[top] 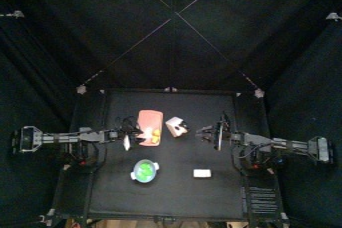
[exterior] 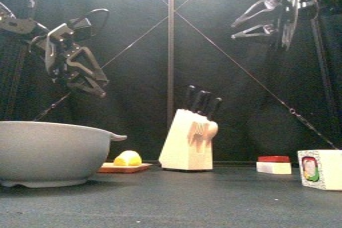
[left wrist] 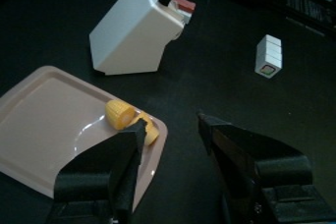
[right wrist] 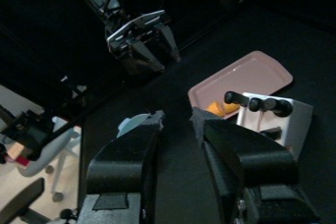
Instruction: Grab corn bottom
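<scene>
left end effector [left wrist: 171, 144] hangs open and empty above the corn piece [left wrist: 129, 120], which lies on the pink cutting board [left wrist: 53, 120] beside the knife block [left wrist: 132, 31]. right end effector [right wrist: 178, 130] open, empty, raised.

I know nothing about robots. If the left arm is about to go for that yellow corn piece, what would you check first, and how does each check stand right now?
1. Corn in sight on the pink cutting board: ok.
2. Left gripper jaws apart and empty: ok.
3. Left gripper close to the corn: not ok, it hangs above it.
4. Knife block apart from the corn: ok.
5. Right gripper out of the way: ok, raised high, jaws open.
6. Which end of the corn is the bottom: cannot tell.
</scene>
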Tool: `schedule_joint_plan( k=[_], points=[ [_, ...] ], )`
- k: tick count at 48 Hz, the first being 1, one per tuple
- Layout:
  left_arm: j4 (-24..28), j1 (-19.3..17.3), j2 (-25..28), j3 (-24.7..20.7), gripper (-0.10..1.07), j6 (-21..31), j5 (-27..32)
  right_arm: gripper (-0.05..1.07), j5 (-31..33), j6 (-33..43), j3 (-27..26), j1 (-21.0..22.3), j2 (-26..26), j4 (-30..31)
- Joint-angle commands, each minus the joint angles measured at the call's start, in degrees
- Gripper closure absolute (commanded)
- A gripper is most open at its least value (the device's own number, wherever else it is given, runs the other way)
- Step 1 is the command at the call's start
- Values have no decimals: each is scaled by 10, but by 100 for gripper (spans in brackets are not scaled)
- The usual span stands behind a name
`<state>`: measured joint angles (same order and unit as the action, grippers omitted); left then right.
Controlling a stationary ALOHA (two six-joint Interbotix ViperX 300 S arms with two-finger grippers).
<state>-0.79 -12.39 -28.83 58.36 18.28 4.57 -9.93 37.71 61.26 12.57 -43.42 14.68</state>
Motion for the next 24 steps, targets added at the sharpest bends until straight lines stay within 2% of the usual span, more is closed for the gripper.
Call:
schedule_joint_plan(
  k=[1,6,12,17,20,22,24],
  points=[
    [-18,-1,20,-44,14,-1,61,33,-25,2,3,2,-6,17],
    [-22,2,57,-90,14,4,140,33,-29,2,5,-2,-17,25],
    [-19,16,135,-160,14,24,225,33,-28,2,30,-1,-40,25],
    [8,31,185,-207,15,46,286,33,-28,3,46,-4,-57,23],
    [38,40,207,-240,15,75,327,33,-28,4,54,-3,-72,20],
    [60,47,220,-257,15,110,348,33,-28,4,62,-4,-82,17],
    [89,58,230,-271,15,166,360,33,-28,4,68,-4,-91,12]
  ],
)
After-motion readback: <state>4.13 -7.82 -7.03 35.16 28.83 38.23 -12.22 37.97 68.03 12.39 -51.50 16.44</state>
